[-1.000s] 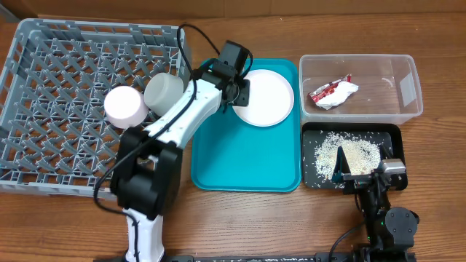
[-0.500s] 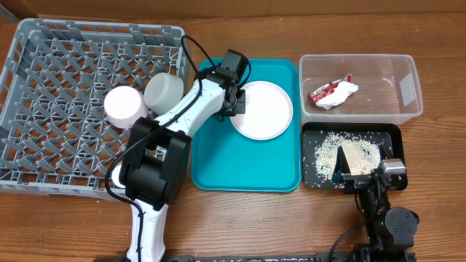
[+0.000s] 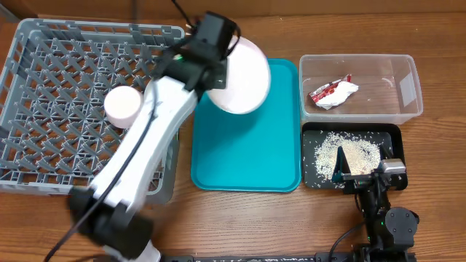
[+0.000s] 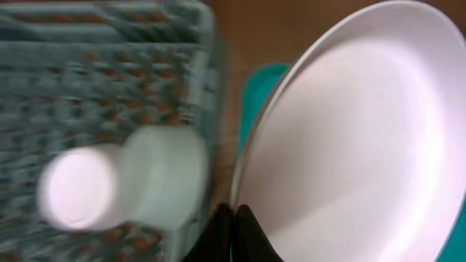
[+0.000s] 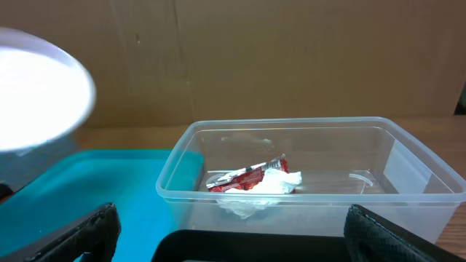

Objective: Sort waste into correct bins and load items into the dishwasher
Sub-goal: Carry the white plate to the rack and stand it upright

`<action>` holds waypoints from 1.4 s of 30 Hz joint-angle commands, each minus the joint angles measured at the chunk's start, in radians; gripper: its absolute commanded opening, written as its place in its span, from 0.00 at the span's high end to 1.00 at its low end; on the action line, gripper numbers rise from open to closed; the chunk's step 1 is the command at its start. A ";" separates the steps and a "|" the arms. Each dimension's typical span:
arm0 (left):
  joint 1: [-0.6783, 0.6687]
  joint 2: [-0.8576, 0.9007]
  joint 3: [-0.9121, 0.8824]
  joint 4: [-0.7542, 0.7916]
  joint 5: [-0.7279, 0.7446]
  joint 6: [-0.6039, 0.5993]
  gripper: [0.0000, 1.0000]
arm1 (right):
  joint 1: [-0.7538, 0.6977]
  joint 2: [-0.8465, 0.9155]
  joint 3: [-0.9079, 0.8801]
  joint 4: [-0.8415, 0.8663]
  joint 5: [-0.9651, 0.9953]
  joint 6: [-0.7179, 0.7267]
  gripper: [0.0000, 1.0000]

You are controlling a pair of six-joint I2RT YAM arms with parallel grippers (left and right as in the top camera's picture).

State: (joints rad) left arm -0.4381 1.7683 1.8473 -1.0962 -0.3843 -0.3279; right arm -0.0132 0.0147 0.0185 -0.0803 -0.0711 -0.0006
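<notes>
My left gripper (image 3: pixel 212 71) is shut on the rim of the round white plate (image 3: pixel 244 76) and holds it tilted in the air above the left edge of the teal tray (image 3: pixel 247 156); the left wrist view shows the jaws (image 4: pixel 234 231) pinching the plate (image 4: pixel 349 138). The grey dish rack (image 3: pixel 58 87) holds a pinkish-white bowl (image 3: pixel 124 105) and a pale grey-green bowl (image 4: pixel 164 175), which my arm hides from overhead. The red-and-white wrapper (image 3: pixel 331 92) lies in the clear tub (image 3: pixel 408 84). Rice (image 3: pixel 349 154) lies in the black tray (image 3: pixel 397 138). My right gripper (image 5: pixel 233 251) is open, held well above the black tray. The cup is out of view.
The teal tray is bare. The right arm's base (image 3: pixel 382 211) stands at the table's front right. The clear tub (image 5: pixel 291 178) fills the middle of the right wrist view, with the plate (image 5: pixel 36 87) at its upper left.
My left gripper has lifted the plate off the teal tray and carried it up and left toward the rack, tilting it. The right arm has not moved.
</notes>
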 commanded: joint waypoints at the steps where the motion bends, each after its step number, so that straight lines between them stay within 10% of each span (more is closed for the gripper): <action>1: 0.003 -0.113 0.019 -0.061 -0.346 0.023 0.96 | -0.006 -0.012 -0.011 0.005 0.002 -0.004 0.00; 9: 0.037 -0.179 0.017 -0.259 -0.805 0.061 0.96 | -0.006 -0.012 -0.011 0.004 0.002 -0.004 0.00; 24: 0.417 -0.087 -0.030 -0.158 -0.827 0.106 0.96 | -0.006 -0.012 -0.011 0.005 0.002 -0.004 0.00; 34: 0.521 0.019 -0.030 0.086 -0.794 0.410 0.96 | -0.006 -0.012 -0.011 0.005 0.002 -0.004 0.00; 42: 0.523 0.047 -0.030 0.326 -0.521 0.932 0.96 | -0.006 -0.012 -0.011 0.004 0.002 -0.004 0.00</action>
State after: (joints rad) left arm 0.0811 1.8053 1.8175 -0.7895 -1.0485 0.3435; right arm -0.0132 0.0147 0.0185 -0.0799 -0.0711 -0.0006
